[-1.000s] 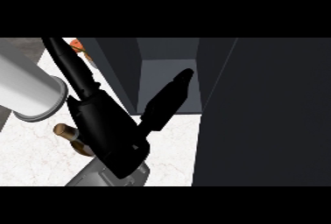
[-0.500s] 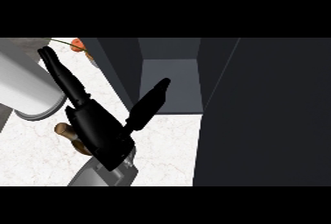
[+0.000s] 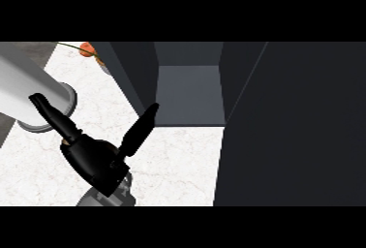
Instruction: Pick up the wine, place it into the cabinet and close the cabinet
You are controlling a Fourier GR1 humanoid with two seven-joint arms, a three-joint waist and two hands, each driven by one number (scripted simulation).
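No legible text, label, brand or number on cabinet (image 3: 286,121) or counter (image 3: 178,155).

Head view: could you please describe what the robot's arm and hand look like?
Only the left hand shows: plain black, with a blocky palm and long, slim, tapering fingers. Behind it is a short stretch of rounded grey forearm. No cables or markings visible.

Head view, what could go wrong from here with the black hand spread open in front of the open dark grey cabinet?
The black left hand is open and grips nothing; the wine is not plainly in view, just a brown speck beside the palm, so it could be left behind. One straight finger points near the left wall of the dark grey cabinet and may clip it.
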